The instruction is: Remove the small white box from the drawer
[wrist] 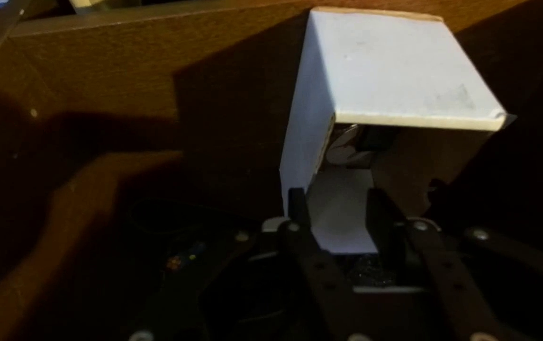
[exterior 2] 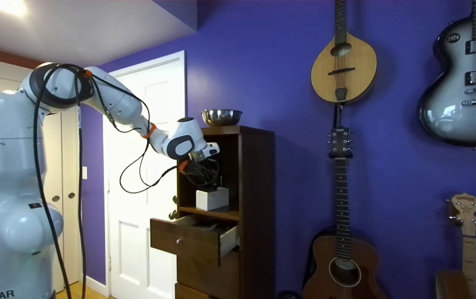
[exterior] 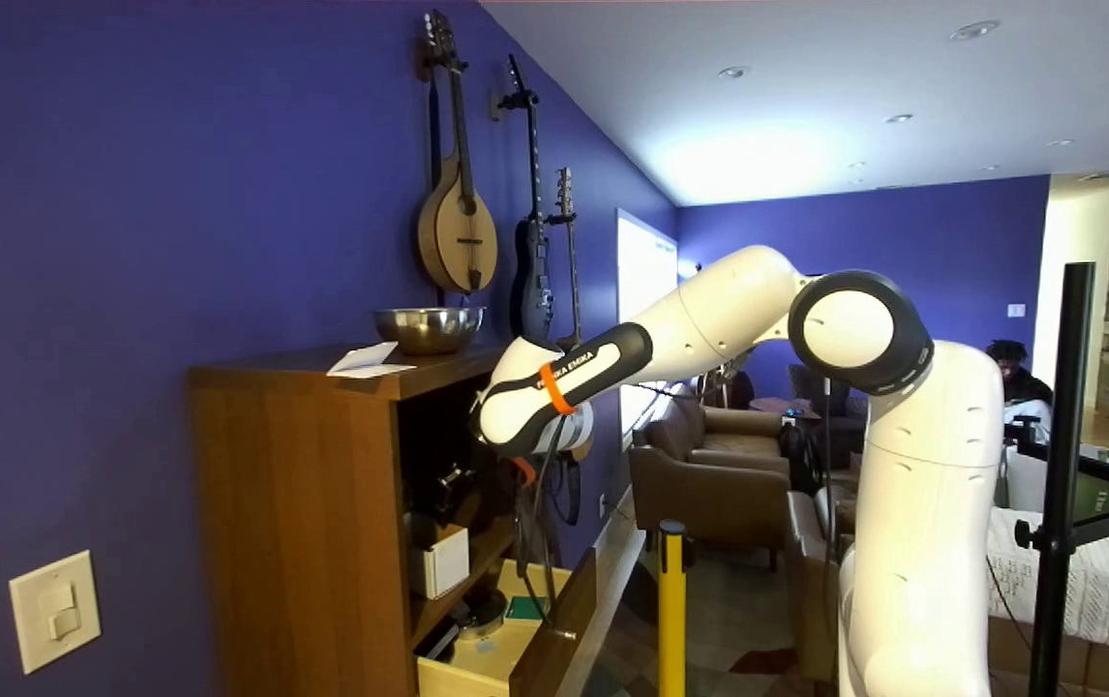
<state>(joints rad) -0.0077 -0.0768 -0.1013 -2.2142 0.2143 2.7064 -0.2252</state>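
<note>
The small white box stands on the cabinet's dark shelf above the drawer, in both exterior views (exterior: 448, 568) (exterior 2: 209, 200). In the wrist view the white box (wrist: 404, 71) has its open side toward me, with something partly visible inside. The pale drawer (exterior: 489, 670) is pulled out below the shelf; its pale side also shows in an exterior view (exterior 2: 229, 240). My gripper (wrist: 339, 201) is open, its fingers apart at the box's open side, the left one overlapping a box wall. Contact cannot be told. In an exterior view the gripper (exterior 2: 215, 185) is just above the box.
The brown cabinet (exterior: 298, 523) encloses the shelf with side walls and a top. A metal bowl (exterior: 431, 329) and folded paper (exterior: 366, 362) are on top. A green item (exterior: 524, 609) and a round metal thing (exterior: 483, 614) lie in the drawer. A yellow post (exterior: 673, 610) stands nearby.
</note>
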